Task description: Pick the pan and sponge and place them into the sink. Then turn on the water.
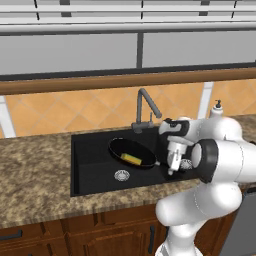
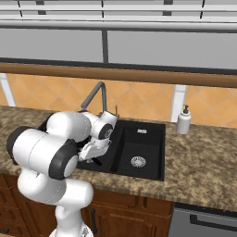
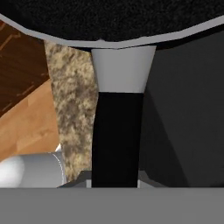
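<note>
The black pan (image 1: pixel 131 148) is held up over the large basin of the black sink (image 1: pixel 92 172). The yellow and green sponge (image 1: pixel 131 159) rests inside the pan. My gripper (image 1: pixel 171 169) points down at the right end of the pan's handle and is shut on it. In the hand view the black handle (image 3: pixel 116 135) with its grey neck runs straight up from between my fingers to the pan's body (image 3: pixel 113 17). In the right base view my arm hides the pan, and the gripper (image 2: pixel 90 156) sits at the sink's (image 2: pixel 152 173) left part. No water runs from the grey faucet (image 1: pixel 145 105).
The faucet (image 2: pixel 95 98) stands behind the sink, close above my hand. A white soap dispenser (image 2: pixel 183 120) sits on the granite counter (image 1: pixel 35 175) to the right of the sink. The small basin with its silver drain (image 2: pixel 138 161) lies right of my gripper.
</note>
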Available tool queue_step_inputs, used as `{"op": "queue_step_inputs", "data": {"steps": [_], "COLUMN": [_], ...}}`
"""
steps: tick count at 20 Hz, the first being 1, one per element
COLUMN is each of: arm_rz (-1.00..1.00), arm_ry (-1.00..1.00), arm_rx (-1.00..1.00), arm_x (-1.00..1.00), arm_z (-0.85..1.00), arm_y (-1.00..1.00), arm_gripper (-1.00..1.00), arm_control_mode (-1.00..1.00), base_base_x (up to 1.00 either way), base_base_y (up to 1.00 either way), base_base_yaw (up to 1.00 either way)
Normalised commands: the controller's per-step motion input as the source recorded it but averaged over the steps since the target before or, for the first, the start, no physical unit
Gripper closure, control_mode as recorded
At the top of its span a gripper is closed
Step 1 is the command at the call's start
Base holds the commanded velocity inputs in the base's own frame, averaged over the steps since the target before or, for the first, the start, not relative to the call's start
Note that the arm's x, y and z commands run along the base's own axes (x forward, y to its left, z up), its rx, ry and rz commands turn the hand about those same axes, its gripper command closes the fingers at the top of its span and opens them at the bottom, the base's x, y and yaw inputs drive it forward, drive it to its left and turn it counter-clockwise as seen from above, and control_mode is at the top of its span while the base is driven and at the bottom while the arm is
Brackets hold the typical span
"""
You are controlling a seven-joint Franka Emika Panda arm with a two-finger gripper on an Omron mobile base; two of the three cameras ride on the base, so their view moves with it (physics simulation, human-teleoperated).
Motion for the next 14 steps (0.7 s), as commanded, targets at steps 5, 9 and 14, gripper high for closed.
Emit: {"op": "queue_step_inputs", "data": {"steps": [5, 9, 14], "arm_rz": [0.00, 0.00, 0.00], "arm_ry": [-0.03, -0.02, 0.00], "arm_rx": [0.00, 0.00, 0.00], "arm_x": [0.01, 0.11, 0.21], "arm_z": [-0.02, -0.32, -0.50], "arm_y": [0.30, 0.04, 0.14], "arm_gripper": [1.00, 1.00, 1.00], "arm_control_mode": [-1.00, -1.00, -1.00], "base_base_x": [0.00, 0.00, 0.00], "base_base_y": [0.00, 0.00, 0.00], "base_base_yaw": [0.00, 0.00, 0.00]}}
